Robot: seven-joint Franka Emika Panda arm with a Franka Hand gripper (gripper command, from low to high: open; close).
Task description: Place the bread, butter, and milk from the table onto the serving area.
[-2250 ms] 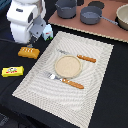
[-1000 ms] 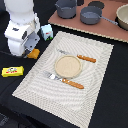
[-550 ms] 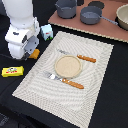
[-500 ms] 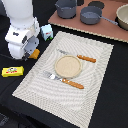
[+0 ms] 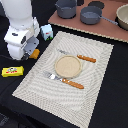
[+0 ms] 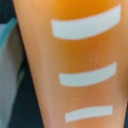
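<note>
Black desk carries the butter at the exterior view's left. Next, the white arm's tool is low over the bread, whose slashed orange crust fills the wrist view; its opening cannot be told. The milk stands by the serving area.

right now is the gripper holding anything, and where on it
Cannot be told. The gripper is down over the bread, which fills the wrist view, but its fingers are hidden in both views, so neither a hold nor its place shows.
</note>
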